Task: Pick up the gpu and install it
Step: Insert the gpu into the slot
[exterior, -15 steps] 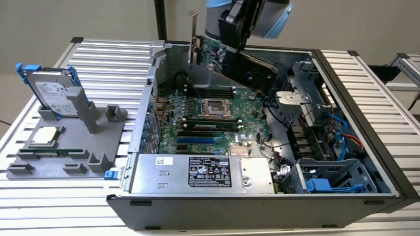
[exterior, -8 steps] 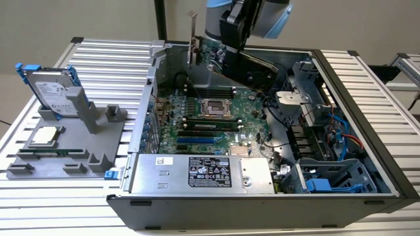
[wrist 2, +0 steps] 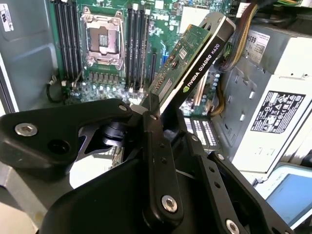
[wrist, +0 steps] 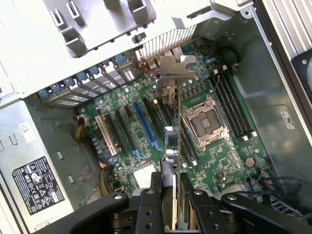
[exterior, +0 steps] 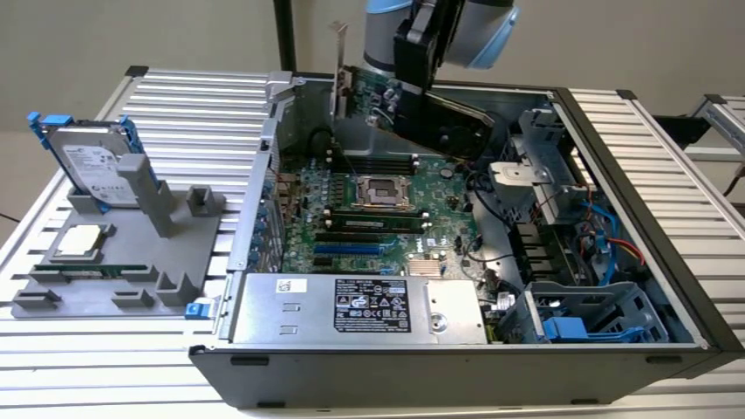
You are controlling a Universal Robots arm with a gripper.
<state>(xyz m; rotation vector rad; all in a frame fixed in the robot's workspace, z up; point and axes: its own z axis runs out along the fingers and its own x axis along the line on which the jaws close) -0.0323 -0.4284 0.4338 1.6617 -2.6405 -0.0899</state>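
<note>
Gpu [exterior: 375, 94]: I count one, clamped edge-on in my gripper [wrist: 170, 186], hanging over the far end of one open case [exterior: 466, 377]. At the exterior view's left, one hard drive [exterior: 87, 161] stands on one grey rack [exterior: 174, 253]. Slatted metal table [exterior: 198, 113], plain wall [exterior: 140, 35].

- A robotics lab is indicated by a silver ribbed metal tabletop [exterior: 187, 113].
- An opened black computer case [exterior: 466, 375] is laid on it.
- Parts [exterior: 87, 161] are held in a grey plastic fixture [exterior: 192, 249].
</note>
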